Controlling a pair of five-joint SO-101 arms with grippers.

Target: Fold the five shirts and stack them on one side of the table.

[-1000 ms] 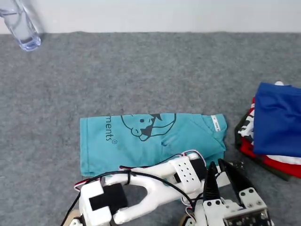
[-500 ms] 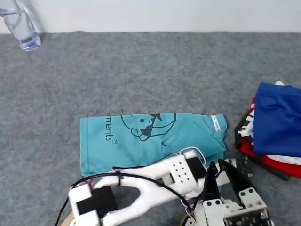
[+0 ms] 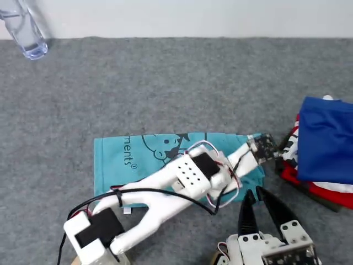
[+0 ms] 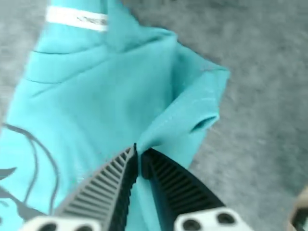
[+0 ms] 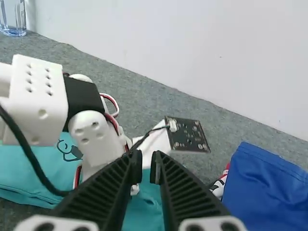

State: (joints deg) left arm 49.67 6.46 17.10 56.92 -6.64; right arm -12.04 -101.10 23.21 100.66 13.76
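Your left arm (image 3: pixel 190 174) has swung off the near edge of the teal shirt (image 3: pixel 127 160) and now lies diagonally over it, wrist out at the collar end. The shirt itself hasn't shifted. It lies as a long band in the middle of the grey table (image 3: pixel 165 83), nearer the front edge, with its white tag (image 3: pixel 253 143) pointing toward the stack (image 3: pixel 309 185) on the right and a strip of bare table between them.

From the high view, the arm's own body covers its fingers. Look to the left wrist view instead: the left claw (image 4: pixel 138 153) is squeezed almost together, with a raised ridge of teal cloth (image 4: pixel 96 96) caught between its tips, close to the folded sleeve edge.

Your right claw (image 3: pixel 255 194) hasn't budged from the front edge. In the right wrist view its tips (image 5: pixel 146 166) are all but touching and hold nothing. That same view gives you a side look at the left arm's circuit board (image 5: pixel 185 134) above the shirt, and at the blue shirt (image 5: pixel 269 187) topping the stack. Far back on the left, a clear container (image 3: pixel 22 30) stands at the table's edge.
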